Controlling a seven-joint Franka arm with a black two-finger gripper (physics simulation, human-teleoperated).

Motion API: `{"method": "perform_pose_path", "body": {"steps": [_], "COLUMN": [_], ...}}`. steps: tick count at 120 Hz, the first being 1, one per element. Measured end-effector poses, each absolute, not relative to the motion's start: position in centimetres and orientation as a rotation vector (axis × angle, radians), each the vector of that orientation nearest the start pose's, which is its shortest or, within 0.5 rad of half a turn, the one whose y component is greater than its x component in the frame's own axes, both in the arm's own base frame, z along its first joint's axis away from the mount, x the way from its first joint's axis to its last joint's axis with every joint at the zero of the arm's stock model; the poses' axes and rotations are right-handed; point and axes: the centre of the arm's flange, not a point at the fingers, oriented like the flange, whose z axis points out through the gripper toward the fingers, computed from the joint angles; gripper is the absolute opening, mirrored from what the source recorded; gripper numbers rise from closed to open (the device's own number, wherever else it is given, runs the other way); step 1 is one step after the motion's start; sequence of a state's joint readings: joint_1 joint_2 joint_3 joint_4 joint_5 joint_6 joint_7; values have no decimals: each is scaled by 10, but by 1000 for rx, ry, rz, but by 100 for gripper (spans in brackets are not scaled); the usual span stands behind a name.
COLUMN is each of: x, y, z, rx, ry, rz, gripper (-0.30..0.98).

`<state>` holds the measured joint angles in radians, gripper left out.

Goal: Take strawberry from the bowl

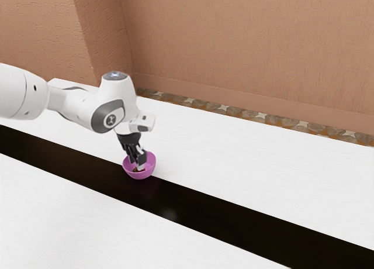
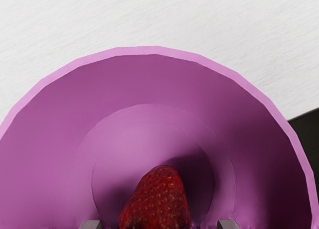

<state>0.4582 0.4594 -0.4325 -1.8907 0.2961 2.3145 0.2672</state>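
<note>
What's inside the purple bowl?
A red strawberry is inside the purple bowl, and my gripper reaches in. Whatever is right under the strawberry is covered, so I can't tell.

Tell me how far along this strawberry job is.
The reaching looks done: the jaws are down in the purple bowl, one on either side of the strawberry. Nothing is in hand: they stand open, with gaps beside it. Left: gripping it and lifting it out.
</note>
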Motion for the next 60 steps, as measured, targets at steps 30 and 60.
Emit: {"method": "perform_pose_path", "body": {"steps": [30,60], "x": [632,635], "y": [44,45], "z": [274,259], "rx": [-3036,-3028], "ry": [709,793], "rz": [-32,-47], "gripper": [25,25]}}
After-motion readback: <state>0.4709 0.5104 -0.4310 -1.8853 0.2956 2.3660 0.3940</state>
